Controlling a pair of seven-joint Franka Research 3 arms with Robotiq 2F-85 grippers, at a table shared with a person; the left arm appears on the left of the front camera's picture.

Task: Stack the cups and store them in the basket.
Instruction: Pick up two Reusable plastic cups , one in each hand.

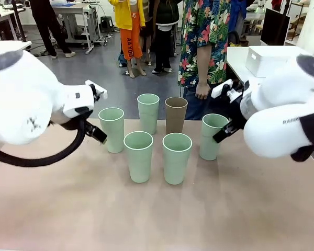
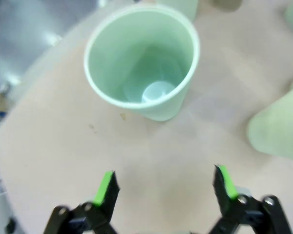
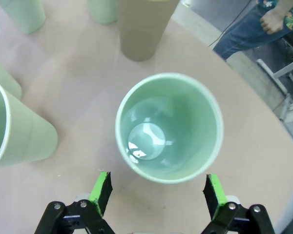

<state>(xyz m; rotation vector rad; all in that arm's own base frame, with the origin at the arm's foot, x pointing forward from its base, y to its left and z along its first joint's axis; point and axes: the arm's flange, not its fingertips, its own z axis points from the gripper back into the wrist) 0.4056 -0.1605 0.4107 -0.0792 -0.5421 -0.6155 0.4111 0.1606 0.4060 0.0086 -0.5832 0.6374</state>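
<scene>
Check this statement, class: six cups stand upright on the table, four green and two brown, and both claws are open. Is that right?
Not quite. The front view shows five green cups and one brown cup, not four and two. The rest holds: all six stand upright on the table, and the left claw and the right claw are both open.

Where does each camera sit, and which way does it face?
Front: between the arms, facing across the table at six cups; left arm, right arm at the edges.
Left wrist: looks down on the leftmost cup; open left gripper below.
Right wrist: looks down into the rightmost cup; open right gripper below.
Shared: front and right wrist show the brown cup.
</scene>
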